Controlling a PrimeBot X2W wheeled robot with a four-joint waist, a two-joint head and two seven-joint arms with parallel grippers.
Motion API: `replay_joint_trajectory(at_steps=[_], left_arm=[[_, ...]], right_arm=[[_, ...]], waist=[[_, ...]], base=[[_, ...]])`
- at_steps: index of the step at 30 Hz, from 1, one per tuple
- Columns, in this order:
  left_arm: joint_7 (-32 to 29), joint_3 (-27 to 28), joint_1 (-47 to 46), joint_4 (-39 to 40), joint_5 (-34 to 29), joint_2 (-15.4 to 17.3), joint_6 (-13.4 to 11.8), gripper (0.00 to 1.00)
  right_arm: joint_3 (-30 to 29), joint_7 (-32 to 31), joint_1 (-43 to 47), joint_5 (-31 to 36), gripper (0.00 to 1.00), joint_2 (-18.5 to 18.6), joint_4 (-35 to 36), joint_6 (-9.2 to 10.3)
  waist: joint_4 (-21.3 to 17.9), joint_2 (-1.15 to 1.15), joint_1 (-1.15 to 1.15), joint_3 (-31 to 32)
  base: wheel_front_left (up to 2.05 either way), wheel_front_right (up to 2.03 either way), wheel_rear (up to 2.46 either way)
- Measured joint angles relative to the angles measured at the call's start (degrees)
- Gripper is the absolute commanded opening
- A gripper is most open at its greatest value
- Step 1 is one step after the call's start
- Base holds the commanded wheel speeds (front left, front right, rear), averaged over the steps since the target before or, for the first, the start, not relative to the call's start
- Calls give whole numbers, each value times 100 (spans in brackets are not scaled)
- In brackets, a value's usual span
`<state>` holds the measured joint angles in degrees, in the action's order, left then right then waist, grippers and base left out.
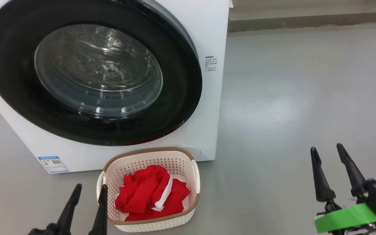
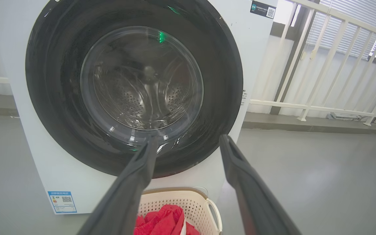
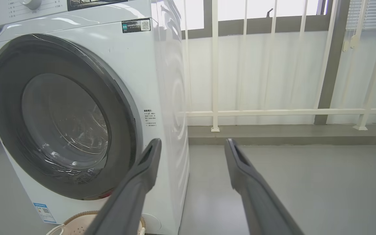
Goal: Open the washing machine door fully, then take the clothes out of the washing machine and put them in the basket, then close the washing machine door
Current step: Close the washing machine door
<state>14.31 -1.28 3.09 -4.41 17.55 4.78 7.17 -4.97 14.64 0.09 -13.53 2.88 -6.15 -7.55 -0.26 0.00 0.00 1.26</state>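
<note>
**Late stage of the unloading task.** The washing machine door (image 1: 181, 98), a glossy black rim around a clear glass bowl, lies flush against the front of the white washing machine (image 1: 212, 29). Through the glass, in the head and left wrist views, the perforated drum appears free of fabric. The clothes (image 1: 142, 192), red with a white trim band, lie bunched inside the basket (image 1: 148, 152). The basket stands on the grey floor (image 1: 289, 98) just in front of the machine, below the door's lower edge and to the right of the blue label (image 1: 53, 164). The left end effector (image 1: 90, 186) hovers short of the basket and above it, fingers spread and holding nothing. The right end effector (image 1: 326, 147) stands well apart to the right over the floor, likewise spread and empty. Judged from this arrangement, all three steps (opening, transfer of the clothes, closing) look complete. Whether the door is fully latched cannot be told. A faint red tint along the rim's lower edge may be a reflection of the clothes. At most a confirming press on the door would be left.
</note>
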Motion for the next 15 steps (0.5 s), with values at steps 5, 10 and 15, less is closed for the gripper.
replay_joint_trajectory(at_steps=[5, 10, 15], left_arm=[[0, 91, 144, 35, -93, 0, 0, 100], [0, 124, 189, 55, -234, -2, 0, 100], [0, 126, 191, 60, -247, -5, 0, 100]], right_arm=[[10, 0, 385, 1, 100, -30, 209, 0], [53, 0, 549, 1, 100, -64, 332, 0], [54, 0, 577, 66, 100, -60, 424, 0]], waist=[[-28, 0, 0, 71], [-32, 0, 0, 72], [-7, 0, 0, 68]], base=[[0, 0, 0], [0, 0, 0], [0, 0, 0]])
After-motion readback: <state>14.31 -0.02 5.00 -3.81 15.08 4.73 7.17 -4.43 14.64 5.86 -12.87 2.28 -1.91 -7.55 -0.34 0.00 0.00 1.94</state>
